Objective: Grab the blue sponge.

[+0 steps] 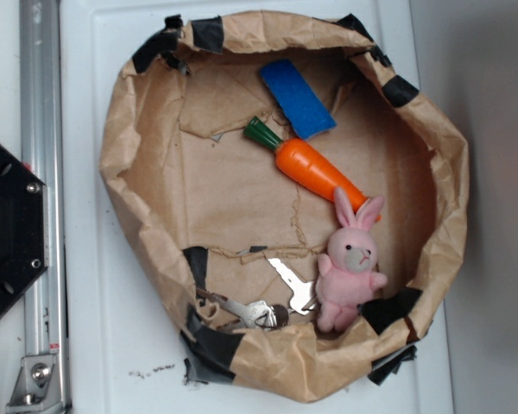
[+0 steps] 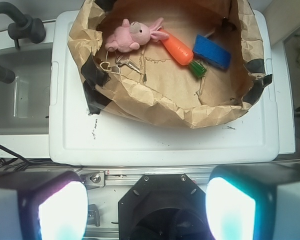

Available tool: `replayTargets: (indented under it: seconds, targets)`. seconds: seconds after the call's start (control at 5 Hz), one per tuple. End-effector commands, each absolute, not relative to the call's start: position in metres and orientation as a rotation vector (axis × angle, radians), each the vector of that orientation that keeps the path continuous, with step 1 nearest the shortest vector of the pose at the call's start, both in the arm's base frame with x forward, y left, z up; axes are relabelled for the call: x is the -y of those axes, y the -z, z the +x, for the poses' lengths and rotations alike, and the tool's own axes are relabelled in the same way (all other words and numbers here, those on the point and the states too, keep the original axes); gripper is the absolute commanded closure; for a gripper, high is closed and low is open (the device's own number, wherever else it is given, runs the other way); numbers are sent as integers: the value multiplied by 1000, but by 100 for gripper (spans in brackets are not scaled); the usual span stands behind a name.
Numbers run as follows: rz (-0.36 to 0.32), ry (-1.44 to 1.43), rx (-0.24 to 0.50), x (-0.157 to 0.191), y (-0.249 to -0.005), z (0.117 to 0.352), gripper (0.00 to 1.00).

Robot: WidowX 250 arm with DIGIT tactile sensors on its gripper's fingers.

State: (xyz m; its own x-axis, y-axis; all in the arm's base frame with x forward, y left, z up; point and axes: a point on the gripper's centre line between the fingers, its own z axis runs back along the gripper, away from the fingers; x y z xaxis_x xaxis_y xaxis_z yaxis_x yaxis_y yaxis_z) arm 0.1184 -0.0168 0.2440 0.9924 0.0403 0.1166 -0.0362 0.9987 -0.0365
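White desk (image 1: pixel 95 345) carrying taped brown paper nest (image 1: pixel 125 172), no legible writing, blue sponge (image 1: pixel 297 98) near nest's far rim touching orange carrot (image 1: pixel 315 169), pink plush rabbit (image 1: pixel 352 263) and keys (image 1: pixel 259 309) opposite, end effector (image 2: pixel 146 210) wide open, empty, off the desk edge.

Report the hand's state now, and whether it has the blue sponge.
Hand: open, holding nothing, fingers wide apart above the robot base.
Blue sponge: not held, lying in the paper bag beside the toy carrot.
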Motion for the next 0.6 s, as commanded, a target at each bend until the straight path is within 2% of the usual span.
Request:
replayTargets:
  seconds: [0.0, 0.2, 0.4]
  targets:
    - [-34, -38, 118, 17, -244, 118, 0]
    - [77, 68, 248, -1, -217, 168, 0]
    - [211, 215, 297, -12, -187, 221, 0]
